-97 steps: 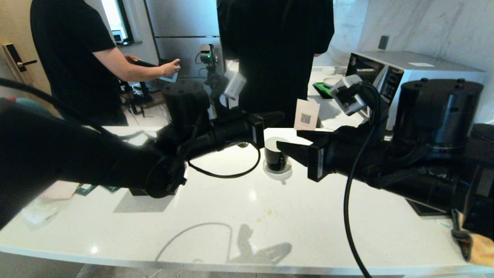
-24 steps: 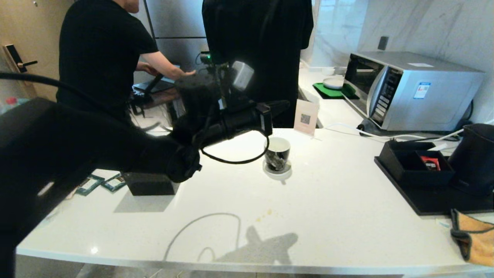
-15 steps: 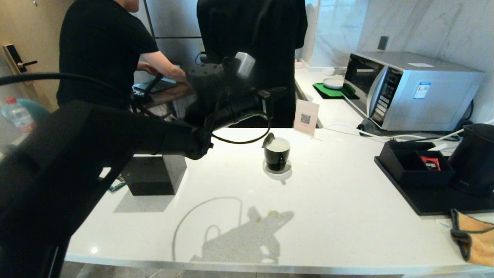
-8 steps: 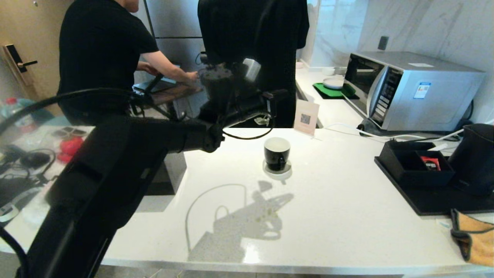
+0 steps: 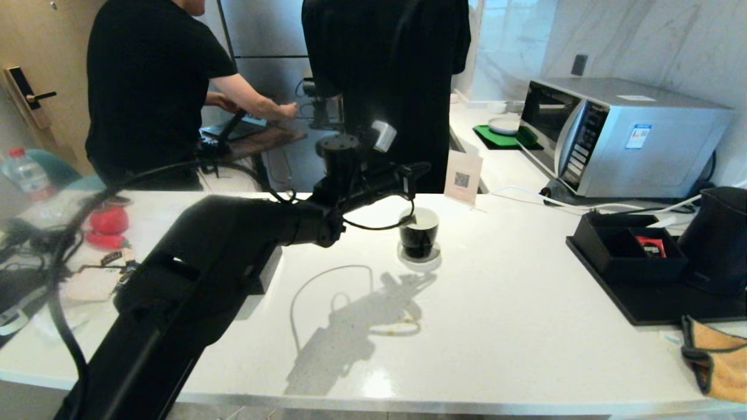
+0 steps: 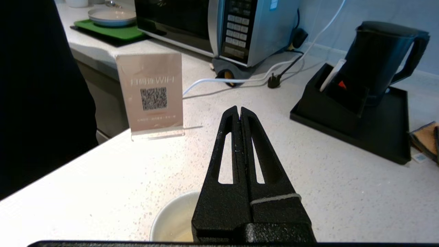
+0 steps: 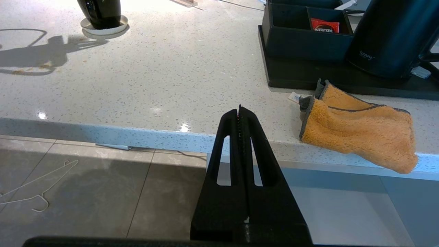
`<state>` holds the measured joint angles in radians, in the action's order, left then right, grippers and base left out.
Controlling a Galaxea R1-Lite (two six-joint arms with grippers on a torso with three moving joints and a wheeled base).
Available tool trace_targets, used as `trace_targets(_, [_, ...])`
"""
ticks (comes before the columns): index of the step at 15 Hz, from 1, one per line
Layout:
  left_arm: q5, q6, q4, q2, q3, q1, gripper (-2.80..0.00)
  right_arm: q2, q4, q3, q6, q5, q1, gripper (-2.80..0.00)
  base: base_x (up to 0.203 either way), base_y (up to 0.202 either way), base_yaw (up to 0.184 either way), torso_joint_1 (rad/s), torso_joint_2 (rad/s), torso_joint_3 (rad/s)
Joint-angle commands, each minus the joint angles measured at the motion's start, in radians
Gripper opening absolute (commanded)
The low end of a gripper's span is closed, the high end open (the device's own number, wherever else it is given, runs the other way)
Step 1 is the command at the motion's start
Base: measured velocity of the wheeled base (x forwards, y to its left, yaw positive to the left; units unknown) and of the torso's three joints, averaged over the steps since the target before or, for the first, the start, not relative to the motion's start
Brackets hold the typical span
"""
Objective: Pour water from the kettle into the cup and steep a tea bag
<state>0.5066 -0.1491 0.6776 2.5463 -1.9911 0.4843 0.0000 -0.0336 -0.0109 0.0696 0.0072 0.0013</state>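
Both pincers closed: left pincer (image 5: 421,168) outstretched above cup (image 5: 418,233).

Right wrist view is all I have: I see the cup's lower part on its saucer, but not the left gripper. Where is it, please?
Observer: The left gripper hangs just above the cup, jaws shut.
Operator: Is somebody close to the counter?
Observer: Yes. One person in black stands right behind it, beyond the cup.
Operator: Anybody more?
Observer: A second person works at a side table, further to the robot's left.
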Motion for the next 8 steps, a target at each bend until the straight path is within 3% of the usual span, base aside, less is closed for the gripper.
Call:
trace_targets(1, [0.003,-0.001,0.008,0.026,0.000,0.004,-2.80,0.002,0.000,0.000,0.001,0.000,0.000,-2.80,0.000,0.000,0.000,0.000,0.00,0.000])
trace_targets(8, [0.001,-0.001,0.011,0.042,0.000,0.017,-2.80,0.001,0.000,0.000,0.003,0.001,0.000,-2.80,0.000,0.000,0.000,0.000,0.00,0.000])
